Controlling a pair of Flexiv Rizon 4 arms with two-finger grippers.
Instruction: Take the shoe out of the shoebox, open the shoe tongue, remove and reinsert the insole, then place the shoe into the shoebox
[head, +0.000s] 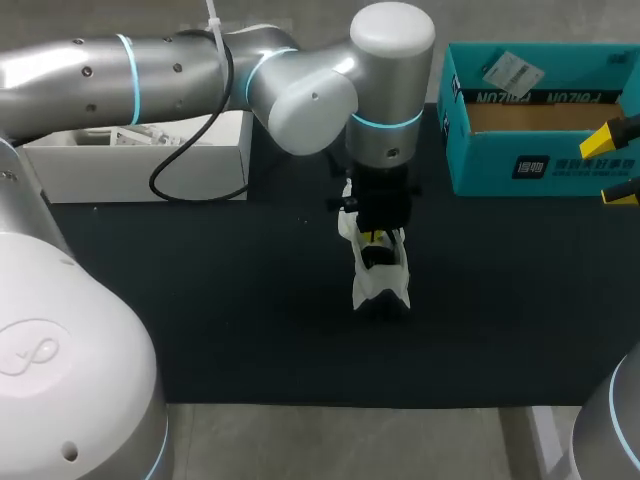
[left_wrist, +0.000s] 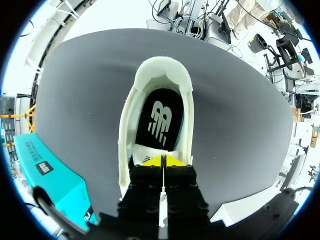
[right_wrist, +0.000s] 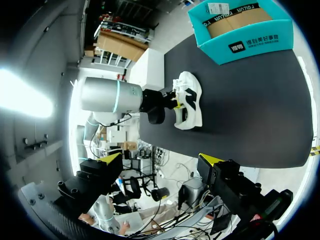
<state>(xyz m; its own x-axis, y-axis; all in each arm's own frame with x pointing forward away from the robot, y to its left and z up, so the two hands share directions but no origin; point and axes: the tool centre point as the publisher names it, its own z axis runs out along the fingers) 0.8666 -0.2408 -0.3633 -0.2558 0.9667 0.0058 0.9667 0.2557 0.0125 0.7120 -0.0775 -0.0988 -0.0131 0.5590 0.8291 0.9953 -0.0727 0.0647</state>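
A white shoe (head: 381, 276) stands upright on the black mat, its opening facing up. Inside it lies a black insole (left_wrist: 160, 120) with a pale logo. My left gripper (head: 377, 236) hangs straight over the shoe's lace end. Its yellow tips (left_wrist: 162, 161) are shut together right at the white tongue (left_wrist: 144, 151), and I see nothing pinched between them. The teal shoebox (head: 540, 160) stands open and without a shoe at the back right. My right gripper (head: 618, 165) is open at the right edge, in front of the box. From that wrist, the shoe (right_wrist: 189, 100) is far ahead.
A white box (head: 140, 160) sits at the back left, under my left arm. The black mat (head: 230, 310) spreads around the shoe. A paper label (head: 512, 70) rests on the shoebox's far rim.
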